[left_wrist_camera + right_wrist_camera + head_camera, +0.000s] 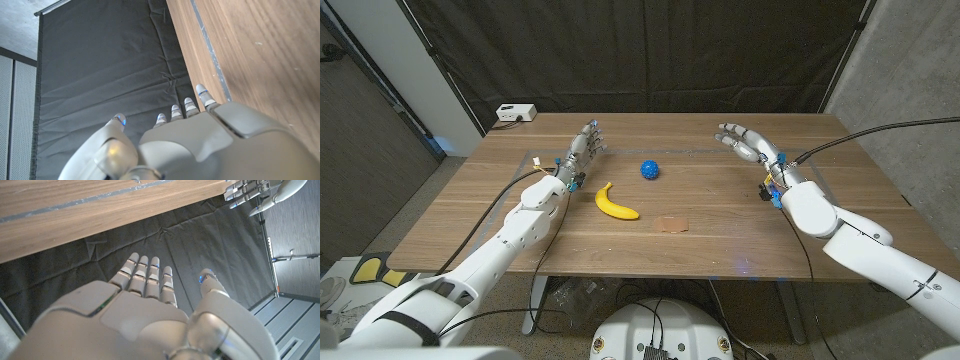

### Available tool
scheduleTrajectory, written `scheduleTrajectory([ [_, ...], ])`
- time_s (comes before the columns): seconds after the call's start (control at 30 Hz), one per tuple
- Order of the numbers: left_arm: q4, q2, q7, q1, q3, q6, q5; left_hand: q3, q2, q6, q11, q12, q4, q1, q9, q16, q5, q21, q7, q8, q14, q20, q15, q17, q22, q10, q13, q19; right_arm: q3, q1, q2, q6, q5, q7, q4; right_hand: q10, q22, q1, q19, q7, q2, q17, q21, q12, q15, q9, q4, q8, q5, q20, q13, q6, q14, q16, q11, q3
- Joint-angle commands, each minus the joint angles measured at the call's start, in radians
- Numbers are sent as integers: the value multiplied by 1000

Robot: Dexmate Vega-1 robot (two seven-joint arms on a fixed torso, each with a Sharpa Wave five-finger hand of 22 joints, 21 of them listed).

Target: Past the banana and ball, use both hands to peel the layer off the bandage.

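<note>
Bandage lies flat on the tabletop a little below the middle of the head frame, a small tan patch; from this far off I can't make out its peel-off layer. I see the banana just to its upper left, and the blue spiky ball above that, nearer the centre of the frame.

My left hand sits in the upper left part of the head frame, above the banana and well apart from the bandage, fingers spread and holding nothing. My right hand is in the upper right, also well apart from the bandage, fingers extended and close together, nothing in its grasp.

The left wrist view gives me the palm of that hand with its fingertips reaching toward a black curtain, the wooden edge of the tabletop running down the right side of that frame. The right wrist view shows the palm of my right hand, fingers straight and close together, thumb set apart, and the other hand's fingertips in the upper right corner. A white box sits at the tabletop's far left corner in the head view.
</note>
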Motion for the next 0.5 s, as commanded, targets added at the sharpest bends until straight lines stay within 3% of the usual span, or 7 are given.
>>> scheduleTrajectory([
  [0.03, 47, -16, -62, -34, 15, -12, -4, 3, 0, -39, 1, 1, -6, 0, 2, 5, -4, 1, -1, 5, 6, 6, 0, 4, 3, 0, 1, -12, 29, -95, -56, -155, -130, -12, -180, 17, 2, 15, 11, -4, -1, 2, 0, 12, -7, 2, -5, 4, 8, 1, 3, 15, 16, 6, -1, 9],
  [0.5, 51, -16, -106, -37, 20, -22, -11, 2, -1, -31, 2, 2, -8, 3, 2, 8, -5, 1, 4, 8, 13, 8, 0, 5, 4, 4, 1, -9, 7, -150, -84, -326, -257, 29, -322, 30, 3, 21, 24, -10, -1, 3, 4, 14, -29, 2, -5, 3, 6, 0, 2, 30, 46, 14, -8, 9],
])
